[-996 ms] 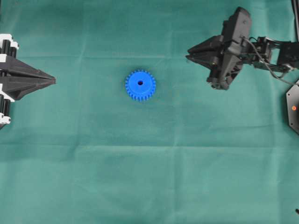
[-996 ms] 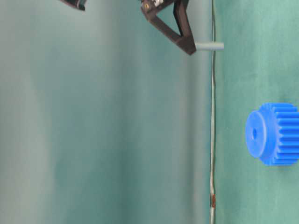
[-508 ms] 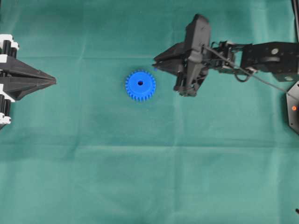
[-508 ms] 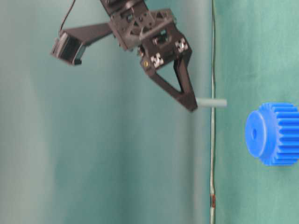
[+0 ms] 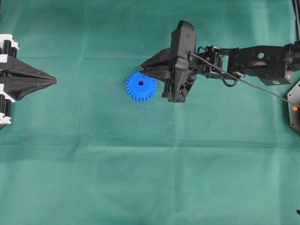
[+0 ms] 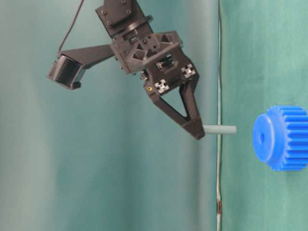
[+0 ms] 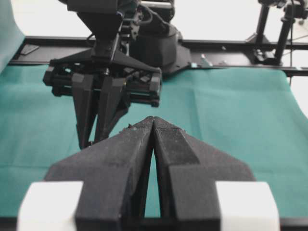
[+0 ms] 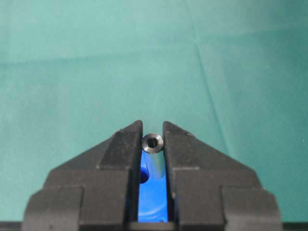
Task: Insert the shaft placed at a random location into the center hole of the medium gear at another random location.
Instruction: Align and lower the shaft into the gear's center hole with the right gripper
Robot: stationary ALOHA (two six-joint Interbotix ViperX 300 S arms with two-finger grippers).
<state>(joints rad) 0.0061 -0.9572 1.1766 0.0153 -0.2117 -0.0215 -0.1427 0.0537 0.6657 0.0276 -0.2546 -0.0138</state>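
Just one shaft (image 6: 220,129), one medium gear (image 5: 140,86), two arms.

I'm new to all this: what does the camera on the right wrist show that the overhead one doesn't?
Only the right wrist view shows the shaft, end-on, clamped between the right gripper's fingers, with blue directly beneath it. Only the overhead view shows the whole gear with its hole, both arms, and the left gripper shut, far from the gear. Both show the right gripper, the gear and the green cloth.
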